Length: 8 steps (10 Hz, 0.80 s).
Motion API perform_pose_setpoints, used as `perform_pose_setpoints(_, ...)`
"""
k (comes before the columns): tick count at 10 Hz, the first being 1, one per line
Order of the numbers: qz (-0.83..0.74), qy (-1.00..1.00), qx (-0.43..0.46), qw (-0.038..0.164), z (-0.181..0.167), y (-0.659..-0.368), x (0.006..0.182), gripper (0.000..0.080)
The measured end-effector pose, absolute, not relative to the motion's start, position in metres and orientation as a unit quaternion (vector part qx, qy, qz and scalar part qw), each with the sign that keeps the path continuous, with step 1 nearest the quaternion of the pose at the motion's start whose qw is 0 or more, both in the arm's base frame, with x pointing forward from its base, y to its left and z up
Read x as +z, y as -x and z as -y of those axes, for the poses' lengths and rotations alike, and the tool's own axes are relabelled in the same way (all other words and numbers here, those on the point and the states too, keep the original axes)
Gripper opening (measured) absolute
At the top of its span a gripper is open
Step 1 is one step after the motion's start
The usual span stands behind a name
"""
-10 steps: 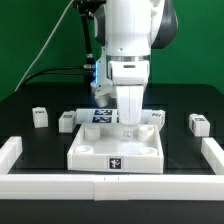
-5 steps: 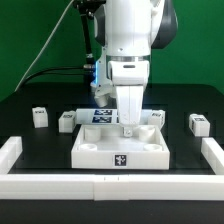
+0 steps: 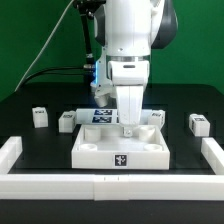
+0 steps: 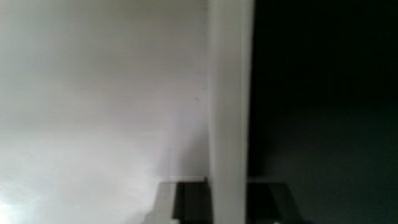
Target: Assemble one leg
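Several small white legs with marker tags lie on the black table: two on the exterior view's left and two on its right. None is held. My gripper is down at the far wall of the large white square part. In the wrist view my gripper has its dark fingers pressed on either side of a thin white wall of that part. The part's broad white face fills the side of that view.
The marker board lies behind the square part, partly hidden by the arm. White rails border the table at the front, the exterior view's left and its right. Cables hang behind the arm.
The large white square part has slid slightly toward the exterior view's right with my gripper on its wall. The legs have not moved.
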State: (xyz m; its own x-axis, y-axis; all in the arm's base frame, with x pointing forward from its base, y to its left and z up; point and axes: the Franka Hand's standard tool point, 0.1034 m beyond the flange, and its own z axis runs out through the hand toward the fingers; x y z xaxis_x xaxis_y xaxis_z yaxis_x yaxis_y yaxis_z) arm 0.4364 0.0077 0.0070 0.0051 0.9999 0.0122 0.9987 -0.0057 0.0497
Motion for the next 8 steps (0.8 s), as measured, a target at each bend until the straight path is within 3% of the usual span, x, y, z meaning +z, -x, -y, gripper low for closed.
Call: perform_pose_setpoints(8,-0.72,-0.693,0.025,0.008,-0.069,-0.479,0.008,0.0061)
